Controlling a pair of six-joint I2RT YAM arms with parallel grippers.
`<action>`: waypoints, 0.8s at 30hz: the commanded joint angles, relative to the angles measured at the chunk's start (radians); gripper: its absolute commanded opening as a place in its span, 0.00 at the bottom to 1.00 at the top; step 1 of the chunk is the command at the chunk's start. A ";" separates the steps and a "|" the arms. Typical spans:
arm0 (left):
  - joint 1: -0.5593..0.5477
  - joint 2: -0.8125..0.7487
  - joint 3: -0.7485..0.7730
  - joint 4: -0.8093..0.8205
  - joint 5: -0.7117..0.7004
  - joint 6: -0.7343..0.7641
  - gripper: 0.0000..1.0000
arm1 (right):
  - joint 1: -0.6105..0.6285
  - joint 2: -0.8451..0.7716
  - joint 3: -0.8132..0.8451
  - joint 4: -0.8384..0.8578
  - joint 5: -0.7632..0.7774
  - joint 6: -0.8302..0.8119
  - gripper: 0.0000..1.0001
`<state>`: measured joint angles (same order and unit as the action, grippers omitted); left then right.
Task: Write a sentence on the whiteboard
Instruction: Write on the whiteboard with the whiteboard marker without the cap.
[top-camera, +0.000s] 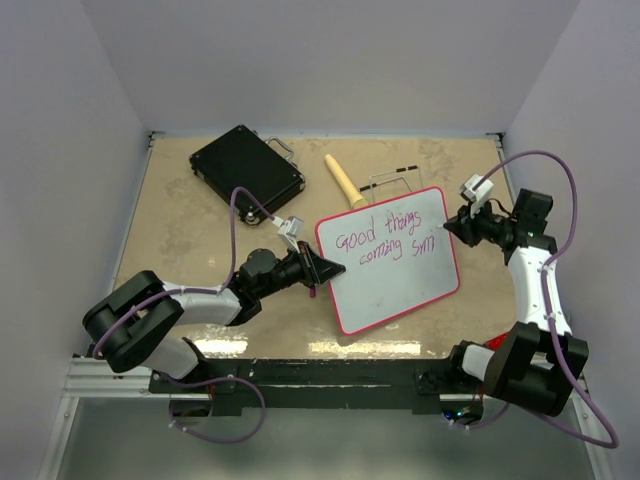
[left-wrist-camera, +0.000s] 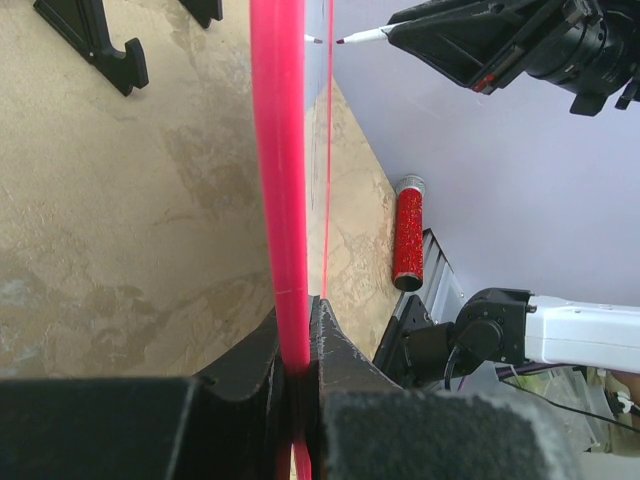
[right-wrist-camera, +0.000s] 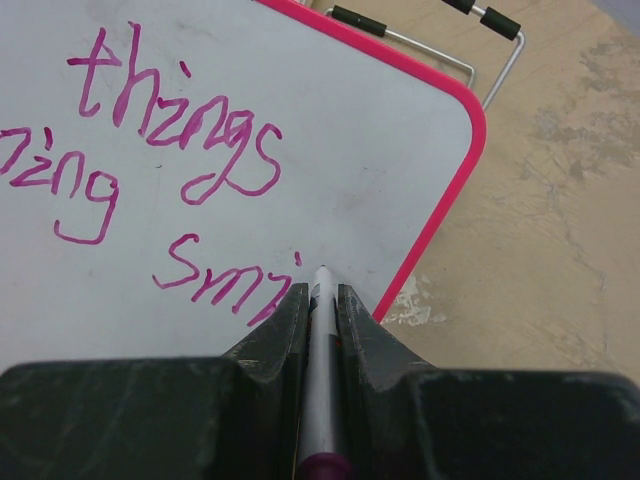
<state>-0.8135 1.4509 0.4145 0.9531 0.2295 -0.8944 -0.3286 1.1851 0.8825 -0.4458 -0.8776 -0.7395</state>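
The whiteboard (top-camera: 400, 285), white with a pink rim (left-wrist-camera: 278, 180), is held tilted above the table at centre. My left gripper (top-camera: 322, 268) is shut on its left edge; its jaws pinch the rim (left-wrist-camera: 297, 360). The sentence (top-camera: 385, 240) in pink-purple reads "good things coming smi"; "things" (right-wrist-camera: 175, 120) and "smi" (right-wrist-camera: 225, 280) show in the right wrist view. My right gripper (top-camera: 450, 228) is shut on a white marker (right-wrist-camera: 322, 330), whose tip sits at the board just after "smi". The marker tip (left-wrist-camera: 345, 40) also shows from the left wrist.
A black hard case (top-camera: 245, 168) lies at the back left. A tan wooden handle (top-camera: 342, 180) and a wire stand (top-camera: 390, 180) lie behind the board. A red glitter tube (left-wrist-camera: 408, 235) lies near the table's front right edge.
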 joint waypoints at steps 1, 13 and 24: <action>-0.003 -0.015 -0.005 0.019 0.044 0.074 0.00 | -0.004 0.019 0.026 0.039 0.005 0.011 0.00; -0.001 -0.014 -0.006 0.024 0.047 0.072 0.00 | -0.004 0.038 0.022 -0.086 0.002 -0.106 0.00; -0.003 -0.006 -0.010 0.039 0.047 0.072 0.00 | -0.004 0.018 0.007 -0.237 0.028 -0.238 0.00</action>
<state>-0.8127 1.4509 0.4126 0.9539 0.2291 -0.8982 -0.3325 1.2179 0.8822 -0.6090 -0.8703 -0.9092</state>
